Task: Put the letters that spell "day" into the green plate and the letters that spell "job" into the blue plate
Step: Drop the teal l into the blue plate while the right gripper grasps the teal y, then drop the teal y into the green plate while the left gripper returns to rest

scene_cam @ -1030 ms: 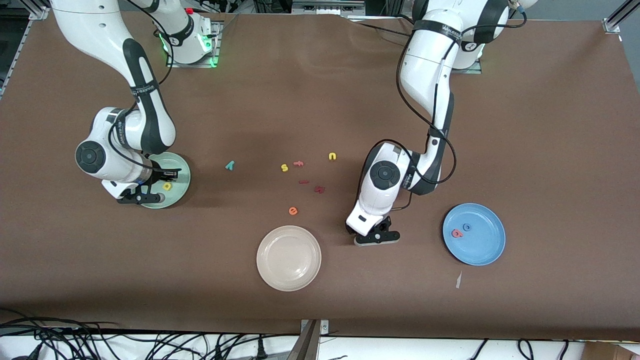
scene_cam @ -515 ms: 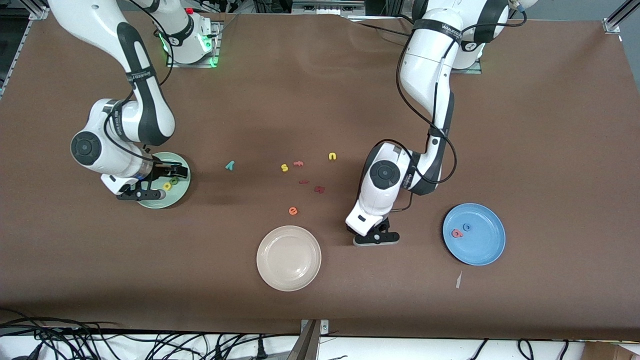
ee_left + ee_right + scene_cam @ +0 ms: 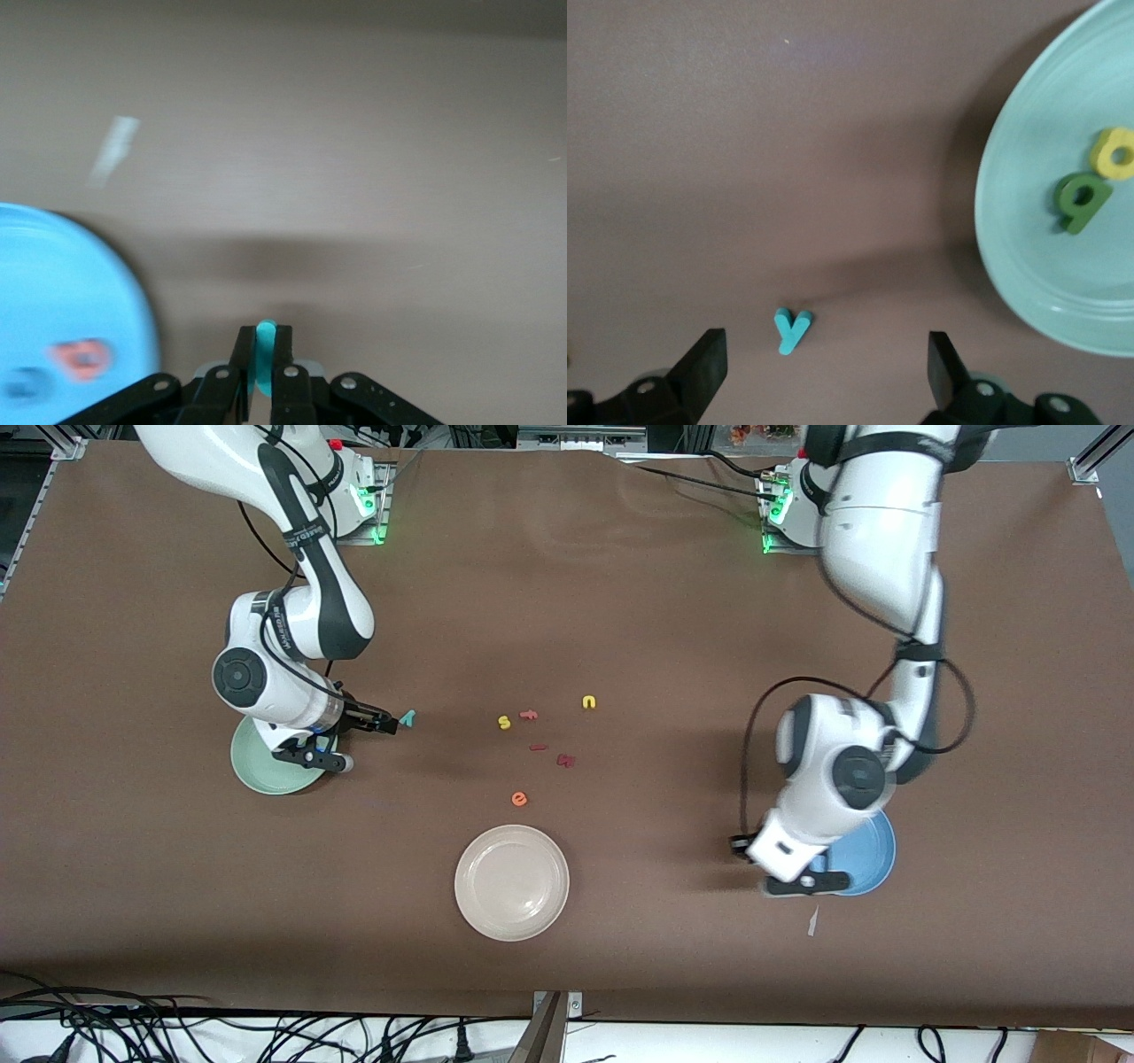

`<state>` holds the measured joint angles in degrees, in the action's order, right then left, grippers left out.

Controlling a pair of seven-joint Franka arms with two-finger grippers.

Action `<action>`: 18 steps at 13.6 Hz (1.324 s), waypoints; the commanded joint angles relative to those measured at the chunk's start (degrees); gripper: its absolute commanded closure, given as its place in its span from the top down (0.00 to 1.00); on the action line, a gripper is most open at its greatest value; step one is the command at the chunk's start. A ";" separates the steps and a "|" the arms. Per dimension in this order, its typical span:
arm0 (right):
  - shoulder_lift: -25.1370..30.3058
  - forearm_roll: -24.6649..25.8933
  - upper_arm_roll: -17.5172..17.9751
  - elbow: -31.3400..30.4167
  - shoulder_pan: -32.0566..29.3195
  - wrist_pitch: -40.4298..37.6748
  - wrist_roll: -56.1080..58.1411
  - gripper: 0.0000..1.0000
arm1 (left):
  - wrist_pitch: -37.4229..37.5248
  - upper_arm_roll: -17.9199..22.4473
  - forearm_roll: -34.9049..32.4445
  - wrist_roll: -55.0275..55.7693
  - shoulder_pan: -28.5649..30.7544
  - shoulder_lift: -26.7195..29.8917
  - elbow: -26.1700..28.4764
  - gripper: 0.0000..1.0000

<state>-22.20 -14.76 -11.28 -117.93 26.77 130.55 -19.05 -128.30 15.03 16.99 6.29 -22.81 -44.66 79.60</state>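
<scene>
1. The right gripper (image 3: 350,740) hangs over the table between the green plate (image 3: 257,771) and the teal "y" (image 3: 407,717), its fingers spread wide and holding nothing.
2. The right wrist view shows the yellow "a" (image 3: 1114,152) and the dark green "d" (image 3: 1081,200) lying in the green plate, touching each other, with the "y" flat on the table apart from the plate.
3. Mid-table lies a loose scatter: a yellow "s" (image 3: 503,723), a yellow "n" (image 3: 588,702), an orange "e" (image 3: 519,799) and several red letters (image 3: 565,760). The cream-white plate (image 3: 511,882) sits nearer the front camera than these.
4. The left gripper (image 3: 802,883) hovers at the blue plate's (image 3: 873,850) edge, fingers (image 3: 241,354) pinched together on the teal "j" (image 3: 264,354).
5. In the left wrist view the pinkish-red "b" (image 3: 81,356) and the blue "o" (image 3: 27,383) rest in the blue plate.
</scene>
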 commanded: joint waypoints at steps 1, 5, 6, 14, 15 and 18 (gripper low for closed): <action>2.24 -0.18 2.75 -5.44 -0.22 6.78 -6.76 1.00 | -0.46 -2.90 -0.80 -12.84 6.35 6.60 9.33 0.00; 1.81 -0.18 6.62 -11.36 -0.14 18.60 -14.42 1.00 | -0.55 -2.81 -4.86 -20.97 9.80 7.04 12.15 0.33; 1.72 -0.18 6.80 -11.62 0.21 18.69 -15.04 1.00 | -0.63 -2.81 -4.95 -20.97 9.89 7.04 12.50 0.75; -0.13 -0.18 6.80 -12.76 0.22 19.92 -15.22 0.75 | -5.91 -2.72 -7.76 -20.09 12.60 26.17 32.42 1.00; -0.21 -0.18 6.80 -12.76 0.21 20.09 -15.22 0.65 | -6.43 -2.72 -7.50 -20.09 13.74 29.34 35.68 1.00; -0.91 -0.18 6.80 -12.68 0.21 20.79 -15.22 0.49 | -5.56 -3.86 -7.76 -20.27 16.02 36.63 39.39 1.00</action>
<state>-22.99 -14.77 -4.65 -129.88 27.02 149.65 -33.68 -132.94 12.90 11.24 -14.03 -8.91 -15.37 113.44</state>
